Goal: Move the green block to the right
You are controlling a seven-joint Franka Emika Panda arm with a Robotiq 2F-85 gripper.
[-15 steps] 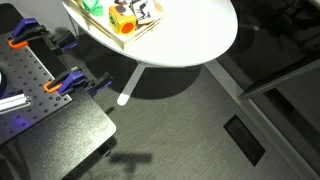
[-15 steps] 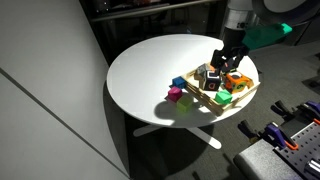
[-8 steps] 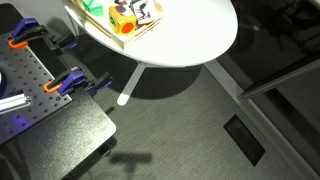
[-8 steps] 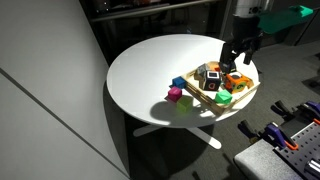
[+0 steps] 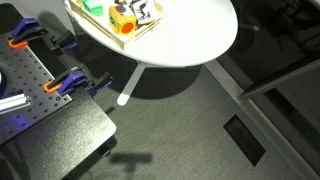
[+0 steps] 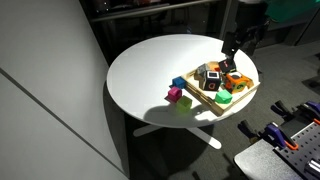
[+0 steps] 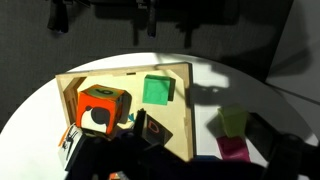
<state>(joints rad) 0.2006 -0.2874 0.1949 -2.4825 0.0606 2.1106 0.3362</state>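
My gripper (image 6: pixel 231 48) hung above the wooden tray (image 7: pixel 120 72); I could not tell its spread. Inside lay the green block (image 7: pixel 157 91) at upper middle, with an orange cube (image 7: pixel 99 106) to its left.

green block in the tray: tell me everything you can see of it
The green block is small, bright green, plain-faced, matte, apparently intact. It lies flat on the floor of the wooden tray, close to one wall, clear of the orange cube. Nothing grips it. The wrist view shows mainly its top face.

Round white table (image 6: pixel 150 70), dark carpet (image 5: pixel 185 130); pale panel (image 6: pixel 40 110), perhaps wall
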